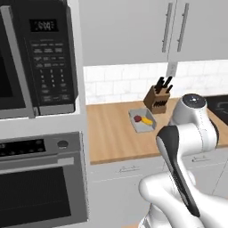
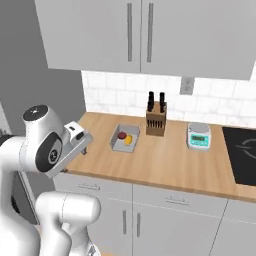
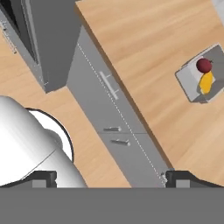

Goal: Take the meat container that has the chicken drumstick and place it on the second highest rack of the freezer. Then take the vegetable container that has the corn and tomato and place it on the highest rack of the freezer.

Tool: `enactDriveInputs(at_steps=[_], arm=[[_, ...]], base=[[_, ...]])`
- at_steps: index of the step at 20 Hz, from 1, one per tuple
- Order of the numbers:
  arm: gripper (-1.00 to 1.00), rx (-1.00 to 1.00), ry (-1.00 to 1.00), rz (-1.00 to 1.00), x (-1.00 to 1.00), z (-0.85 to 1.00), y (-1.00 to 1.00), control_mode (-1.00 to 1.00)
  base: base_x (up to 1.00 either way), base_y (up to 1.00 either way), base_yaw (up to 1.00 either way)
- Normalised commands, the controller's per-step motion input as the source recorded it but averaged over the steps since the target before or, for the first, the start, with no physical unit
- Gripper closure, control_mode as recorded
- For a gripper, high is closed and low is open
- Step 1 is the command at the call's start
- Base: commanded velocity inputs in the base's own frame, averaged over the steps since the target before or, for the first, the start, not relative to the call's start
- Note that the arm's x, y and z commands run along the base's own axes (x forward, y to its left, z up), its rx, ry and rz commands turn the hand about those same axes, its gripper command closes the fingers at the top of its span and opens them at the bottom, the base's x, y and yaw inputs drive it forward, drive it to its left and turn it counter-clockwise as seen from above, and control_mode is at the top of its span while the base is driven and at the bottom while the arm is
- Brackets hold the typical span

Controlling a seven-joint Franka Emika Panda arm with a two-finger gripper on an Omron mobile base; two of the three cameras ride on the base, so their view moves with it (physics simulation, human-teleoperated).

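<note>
**Jaws wide open, nothing held; corn and tomato tray sits on the counter**

The gripper (image 3: 111, 177) has its jaws spread to their full width with nothing between them; its two dark fingertips (image 3: 43, 178) stand at the far sides of the hand view, above the cabinet fronts and the wooden floor, well apart from the tray.

Going left to right in the left base view: a microwave (image 1: 38, 58) sits over a black-fronted wall oven (image 1: 40, 187); next comes the wooden counter (image 1: 111, 138) with white tiling behind it; on it lies a shallow grey tray (image 1: 142, 120) holding the tomato (image 1: 138, 119) and the corn (image 1: 147, 120), side by side and touching; just behind the tray stands a knife block (image 1: 156, 99); the white arm (image 1: 187, 147) rises at the right.

In the right base view the arm (image 2: 45, 145) fills the left; the tray (image 2: 124, 138) lies on the counter (image 2: 165, 165) with the tomato (image 2: 121, 135) left of the corn (image 2: 129, 140); the knife block (image 2: 156, 119) is just beside it to the right; a small kitchen scale (image 2: 199, 135) follows; the dark hob (image 2: 242, 155) closes the right edge.

In the hand view the tray (image 3: 192, 81) lies near the right edge on the counter (image 3: 144, 48), the tomato (image 3: 204, 65) above the corn (image 3: 205, 83).
</note>
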Motion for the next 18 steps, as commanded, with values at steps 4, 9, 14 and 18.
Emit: enactDriveInputs(at_steps=[4, 9, 14, 18], arm=[[-1.0, 0.0, 0.0, 0.0, 0.0, 0.0, 0.0, 1.0], [-1.0, 0.0, 0.0, 0.0, 0.0, 0.0, 0.0, 1.0], [-1.0, 0.0, 0.0, 0.0, 0.0, 0.0, 0.0, 1.0], [-1.0, 0.0, 0.0, 0.0, 0.0, 0.0, 0.0, 1.0]], base=[[0.69, -0.05, 0.05], [0.6, -0.07, 0.01], [0.36, -0.15, 0.0], [0.1, 0.0, 0.0]])
